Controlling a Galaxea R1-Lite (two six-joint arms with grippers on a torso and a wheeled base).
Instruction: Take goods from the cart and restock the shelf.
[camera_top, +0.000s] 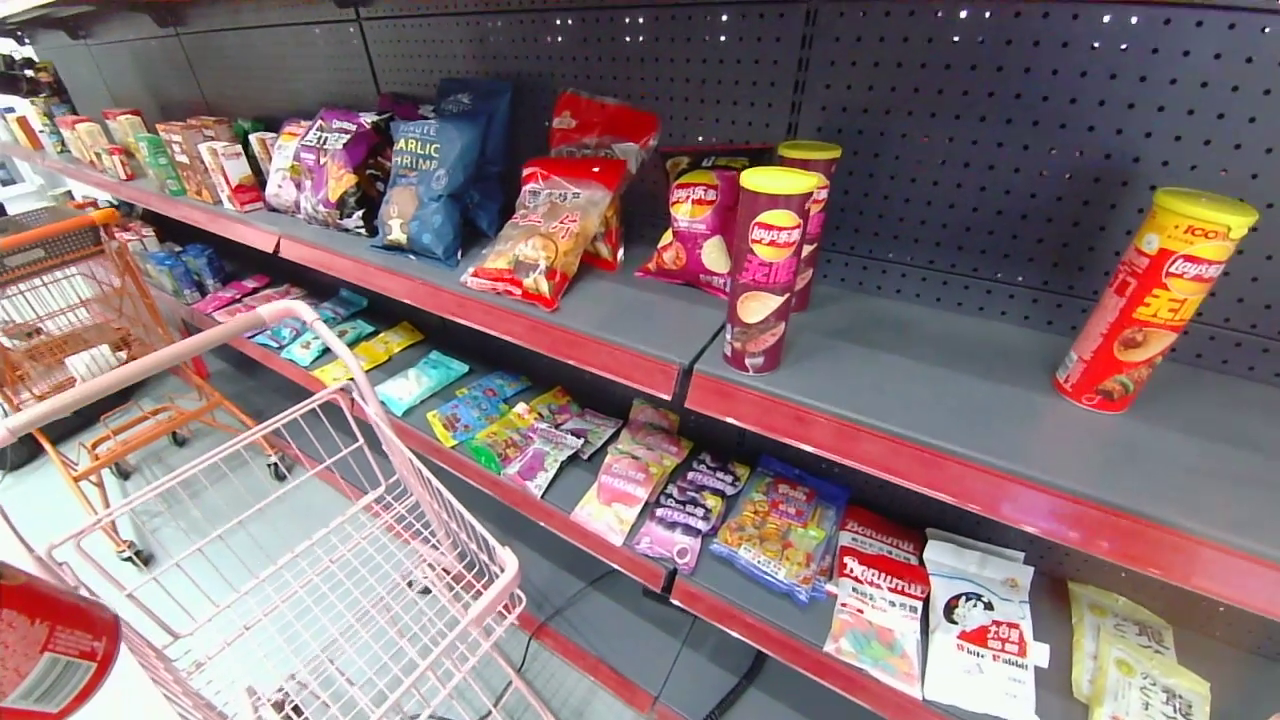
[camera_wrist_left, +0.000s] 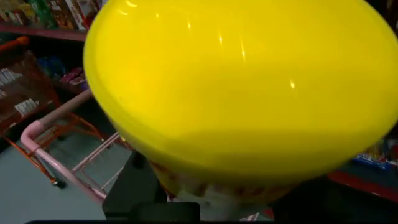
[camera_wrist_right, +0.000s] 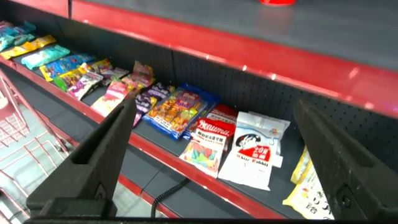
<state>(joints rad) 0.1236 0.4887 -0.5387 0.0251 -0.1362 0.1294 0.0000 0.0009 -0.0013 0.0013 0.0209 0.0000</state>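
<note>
A red chips can with a yellow lid (camera_wrist_left: 242, 81) sits in my left gripper (camera_wrist_left: 186, 202), which is shut on it; the lid faces the left wrist camera. The can's red body (camera_top: 45, 650) shows at the lower left corner of the head view, beside the pink cart (camera_top: 300, 560). My right gripper (camera_wrist_right: 217, 168) hangs open with nothing between its fingers (camera_wrist_right: 93, 168), in front of the lower shelf (camera_wrist_right: 186, 158) of candy bags. On the grey top shelf (camera_top: 950, 400) stand a matching red can (camera_top: 1150, 300) at the right and two purple cans (camera_top: 765, 270).
Snack bags (camera_top: 540, 230) and boxes (camera_top: 200, 160) fill the top shelf's left part. Bare shelf lies between the purple cans and the red can. An orange cart (camera_top: 70, 300) stands at the far left. Cables (camera_top: 580, 600) run across the floor under the shelf.
</note>
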